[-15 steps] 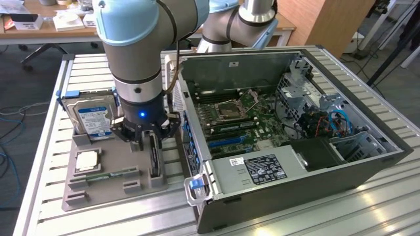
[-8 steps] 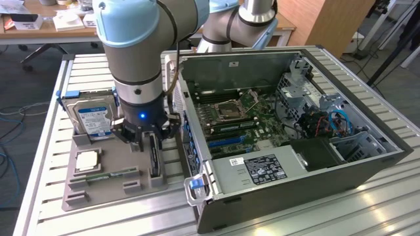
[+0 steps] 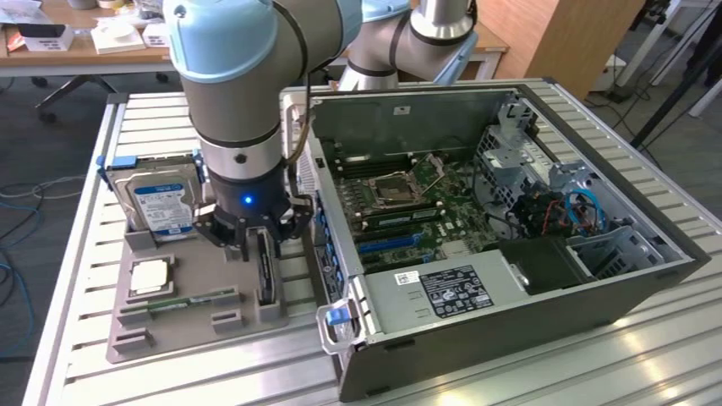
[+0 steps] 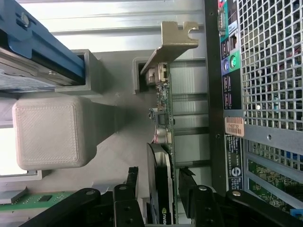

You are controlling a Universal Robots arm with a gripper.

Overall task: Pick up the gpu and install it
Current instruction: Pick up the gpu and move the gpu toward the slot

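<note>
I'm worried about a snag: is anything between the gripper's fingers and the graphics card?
Nothing. In the wrist view the open gripper straddles the graphics card, with only a thin bare gap on each side.

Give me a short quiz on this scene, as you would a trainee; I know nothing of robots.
1. Where does the gpu stand? A) grey holder B) cardboard box C) a person's hand
2. True or false: the end effector is open, astride the gpu.
3. Name the blue-white labelled part in the holder.
Key: 1 A; 2 true; 3 hard drive.
</note>
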